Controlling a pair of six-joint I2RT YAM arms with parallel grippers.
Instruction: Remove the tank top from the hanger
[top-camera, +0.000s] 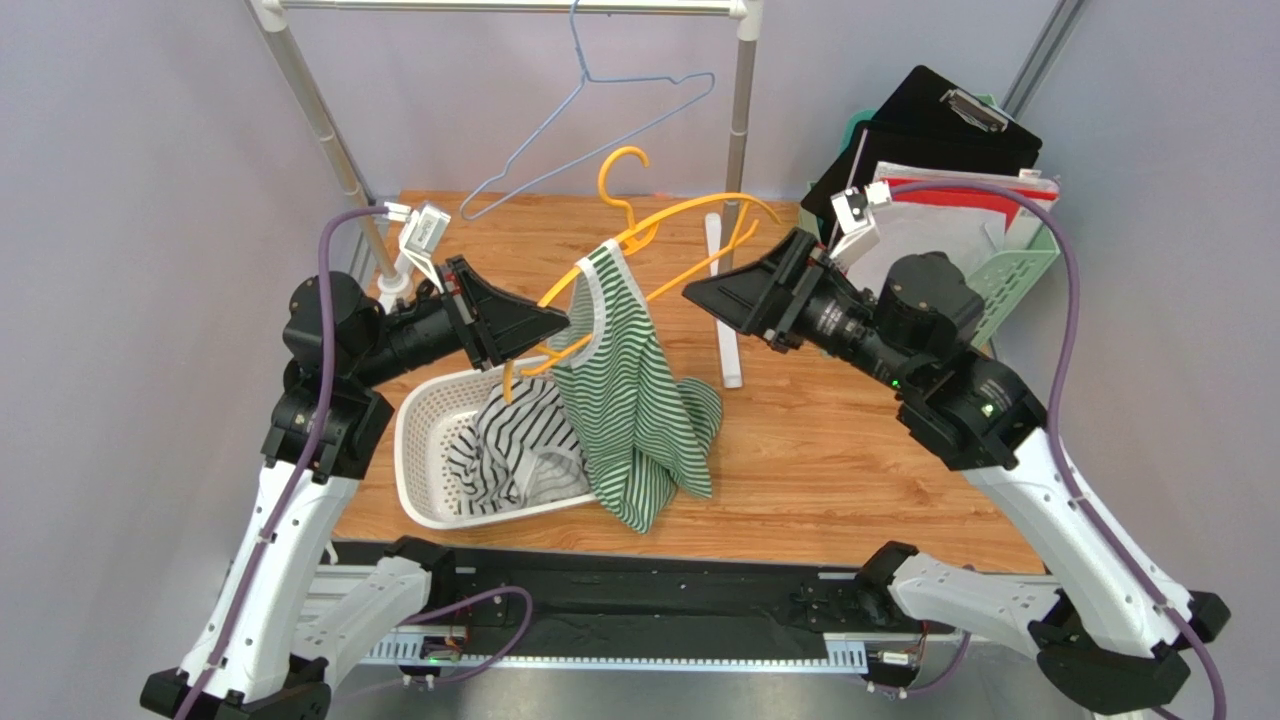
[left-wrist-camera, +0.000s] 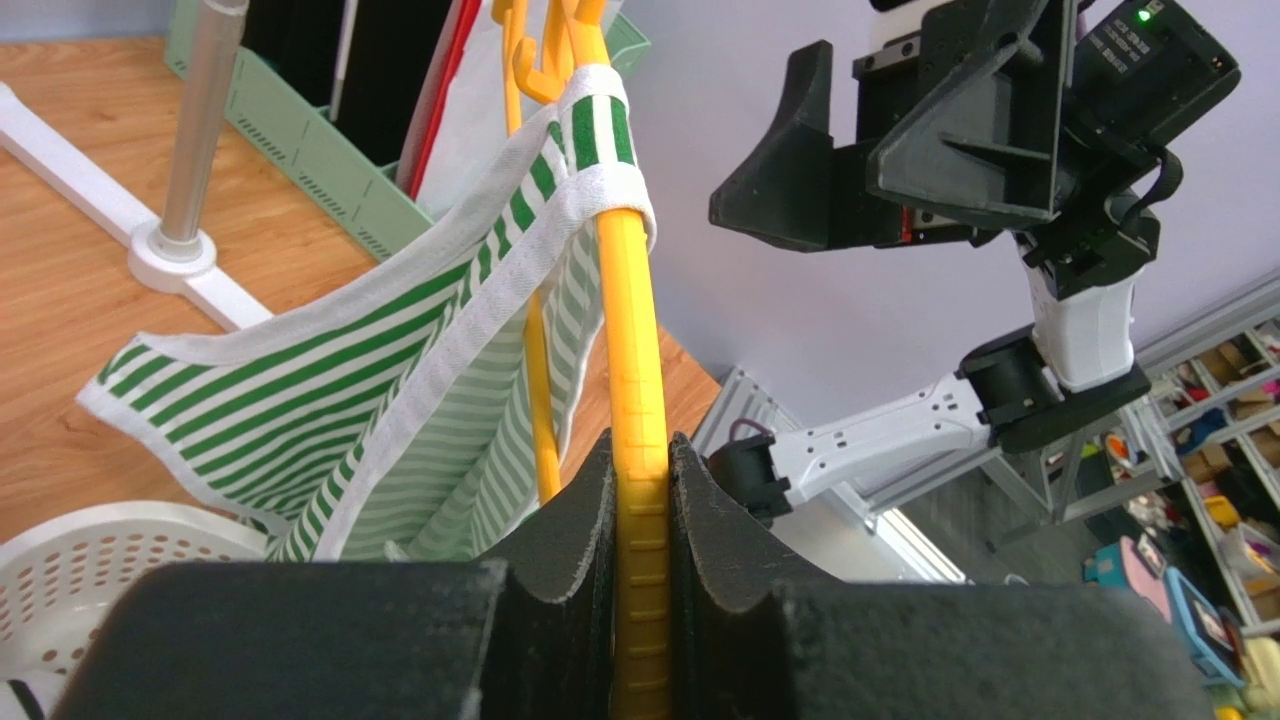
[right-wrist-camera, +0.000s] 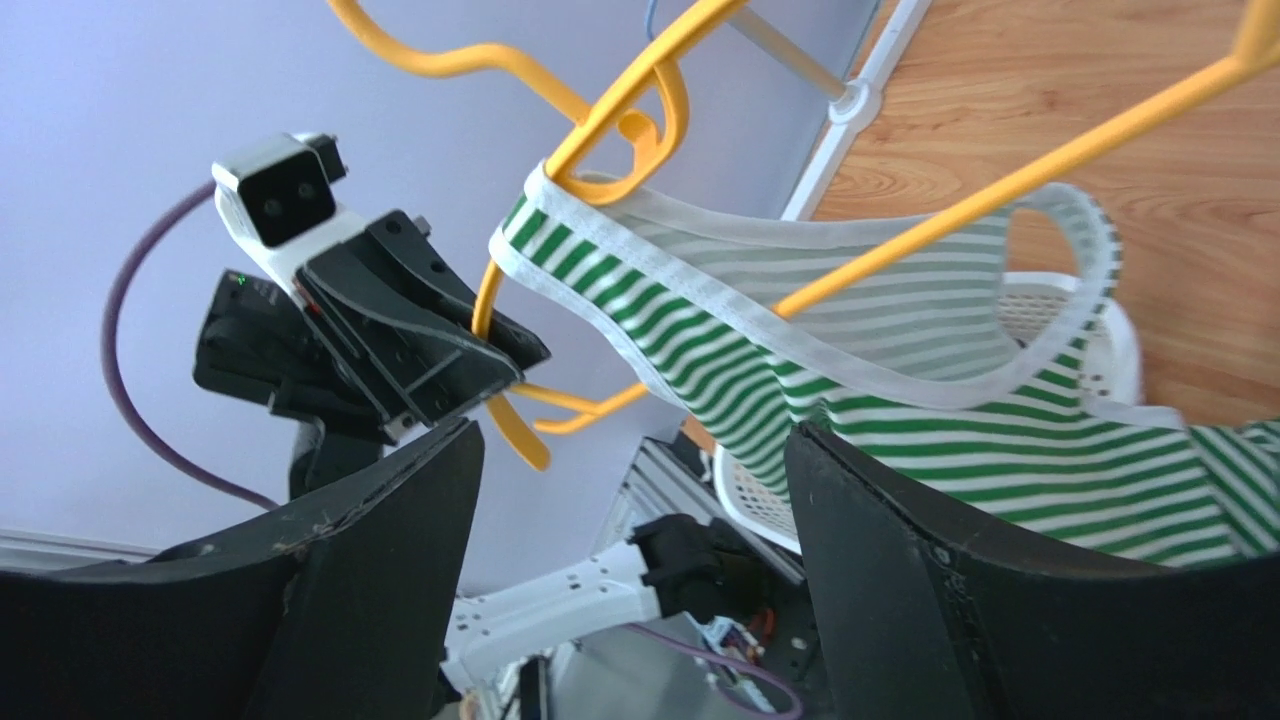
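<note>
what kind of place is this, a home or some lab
Most likely a robotics lab cell staged for laundry tasks, not a home: a garment rail over a wooden table, a white laundry basket, and plain grey walls closing it in.

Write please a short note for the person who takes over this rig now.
Left gripper: jaws shut on the yellow hanger, holding it in the air.
Right gripper: jaws open, empty, near the green-striped tank top.
Tank top: still on the hanger, a strap over its arm, body hanging beside the white basket.
Done: hanger gripped.
Left: slide the strap off the hanger.
</note>
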